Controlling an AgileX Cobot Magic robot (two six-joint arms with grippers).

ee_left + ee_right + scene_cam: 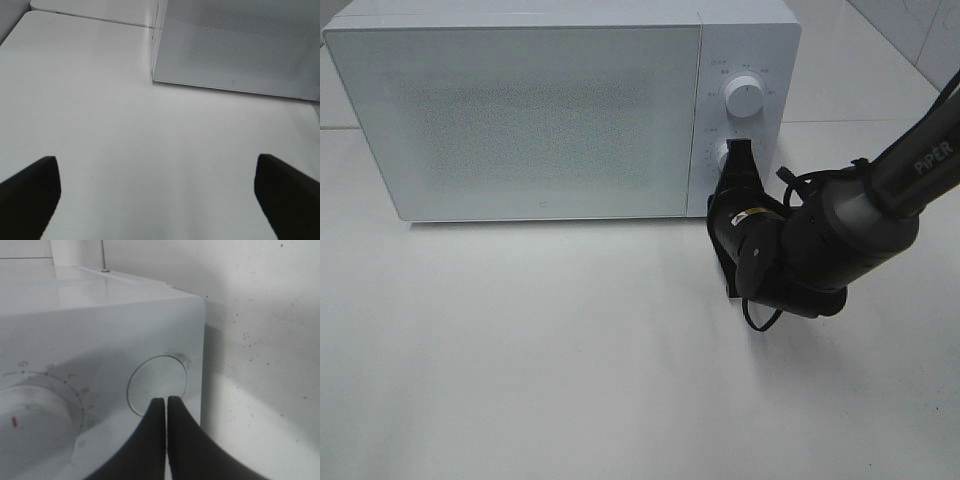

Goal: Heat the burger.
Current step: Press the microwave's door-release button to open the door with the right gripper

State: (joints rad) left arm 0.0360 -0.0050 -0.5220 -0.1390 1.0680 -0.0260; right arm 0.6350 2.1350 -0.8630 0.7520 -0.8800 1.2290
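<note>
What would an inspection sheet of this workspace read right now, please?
Surface: white table, plain and dry-looking.
Job's things: burger not seen; microwave door shut, frosted, inside hidden.
Clutter: nothing seen.
Grippers: left tool open above the table, holding nothing; right tool shut, tips at the round button beside the numbered dial; contact cannot be told.
Cables: black cable looped at the right arm's wrist.
Surroundings: pale tiles at the far right.
</note>
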